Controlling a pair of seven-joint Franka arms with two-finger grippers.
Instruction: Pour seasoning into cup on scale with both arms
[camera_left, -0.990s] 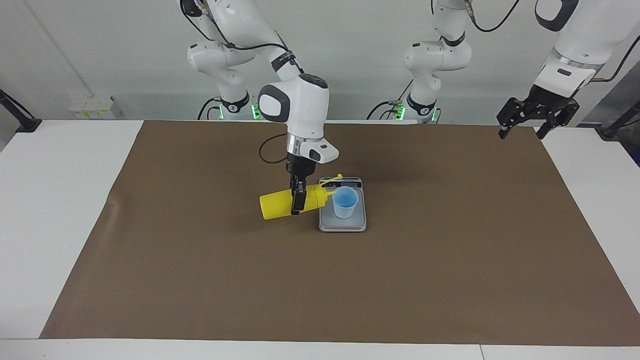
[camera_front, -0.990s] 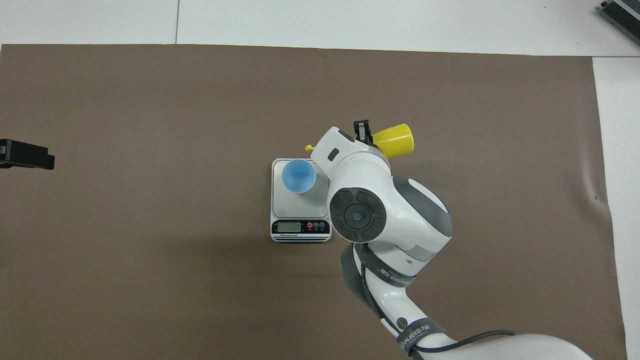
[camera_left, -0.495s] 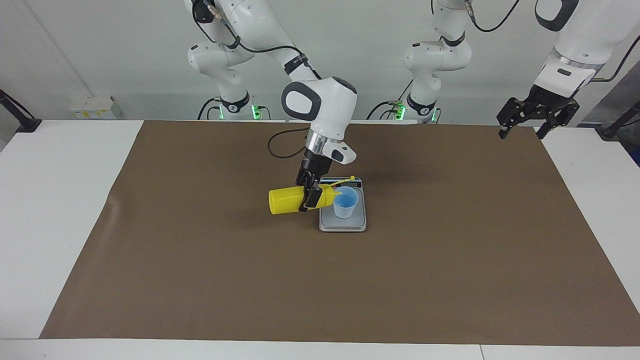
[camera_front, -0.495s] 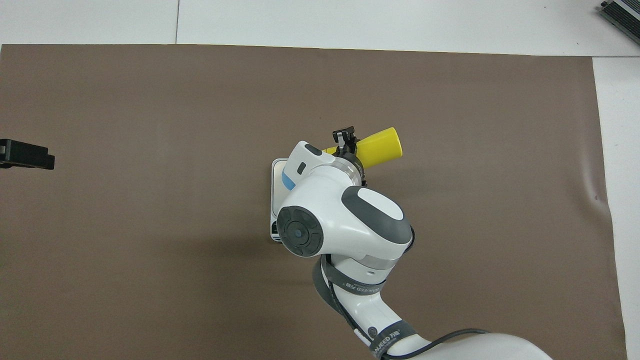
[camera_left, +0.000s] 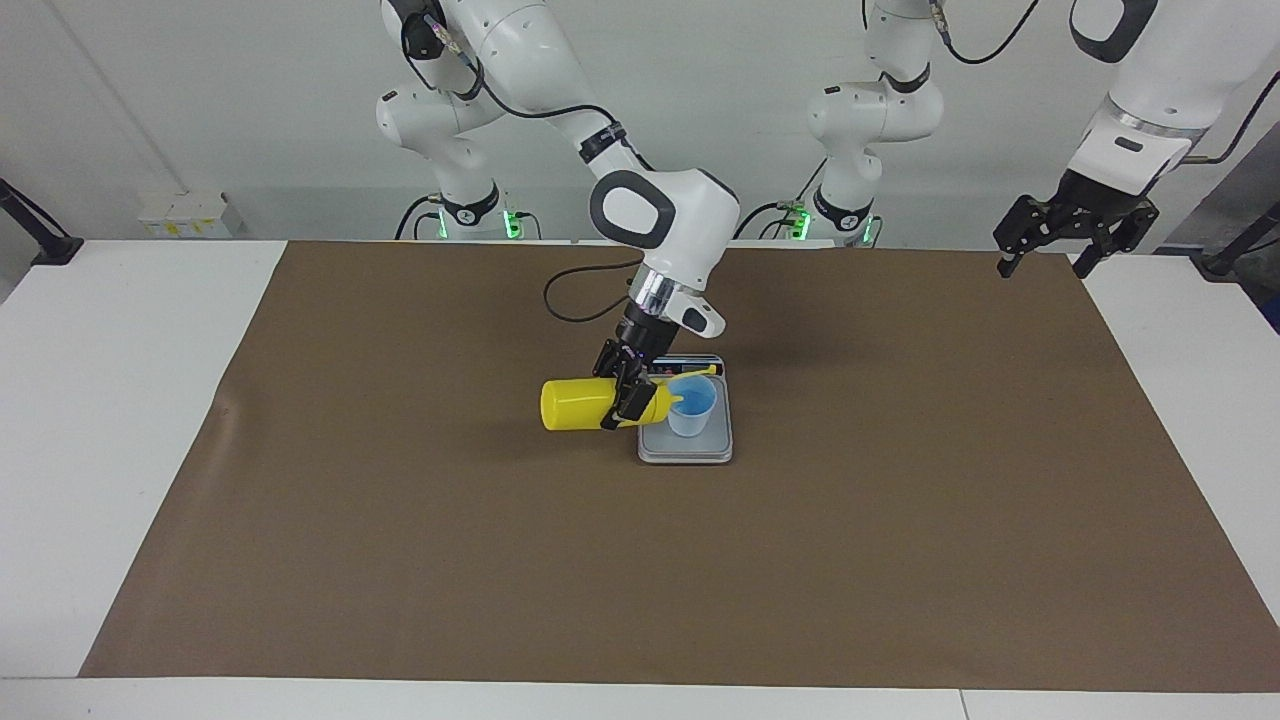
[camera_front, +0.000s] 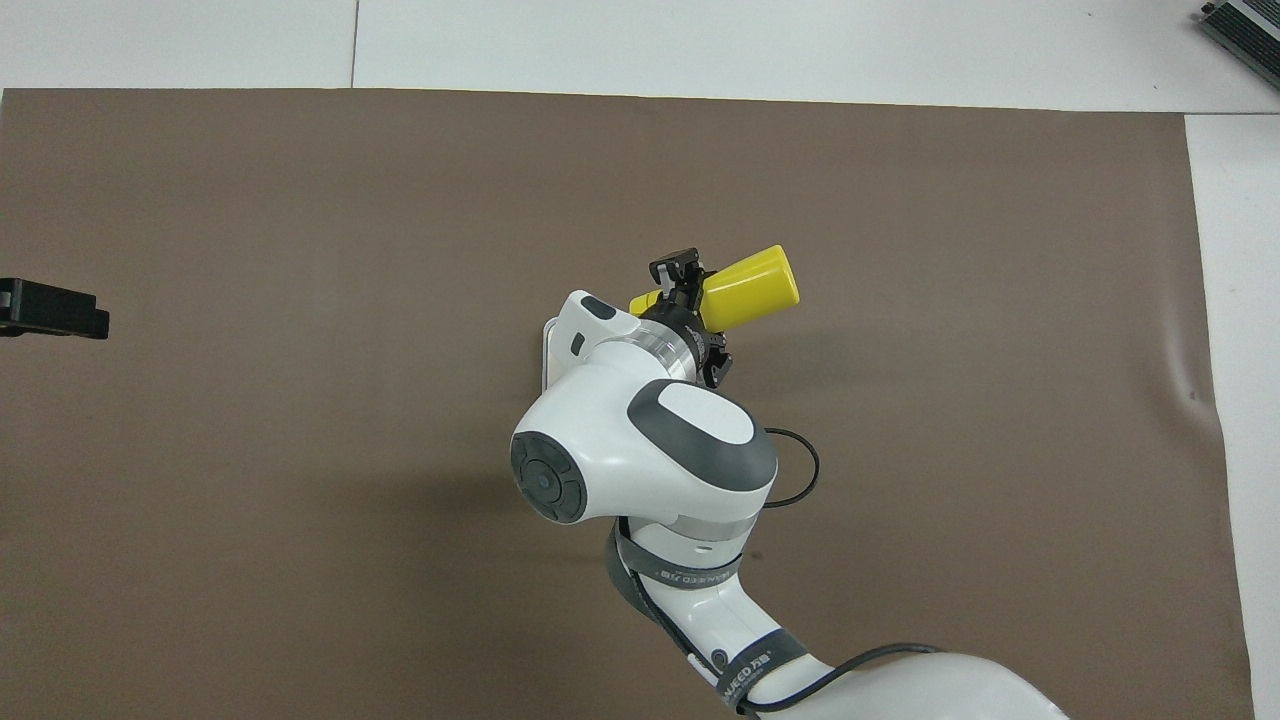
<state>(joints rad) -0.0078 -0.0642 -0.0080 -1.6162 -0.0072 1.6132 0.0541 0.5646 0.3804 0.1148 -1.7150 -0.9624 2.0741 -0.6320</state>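
My right gripper (camera_left: 626, 398) is shut on the seasoning (camera_left: 585, 402), a yellow squeeze bottle held on its side well above the mat. Its nozzle end points into the mouth of the light-blue cup (camera_left: 693, 407), and its cap strap runs over the cup's rim. The cup stands on the grey scale (camera_left: 686, 446), near the middle of the table. In the overhead view the right arm covers the cup and most of the scale (camera_front: 548, 345); the seasoning (camera_front: 750, 289) and the right gripper (camera_front: 688, 295) show past the wrist. My left gripper (camera_left: 1047, 262) waits raised and open over the left arm's end of the table.
A brown mat (camera_left: 400, 520) covers most of the white table (camera_left: 120, 400). The left gripper's tip (camera_front: 50, 310) shows at the edge of the overhead view. A black cable (camera_left: 570, 300) loops down from the right wrist above the mat.
The right arm has swung its wrist over the scale and tilted. The bottle has shifted toward the cup, bringing the nozzle to the cup's mouth. The left arm has stayed still.
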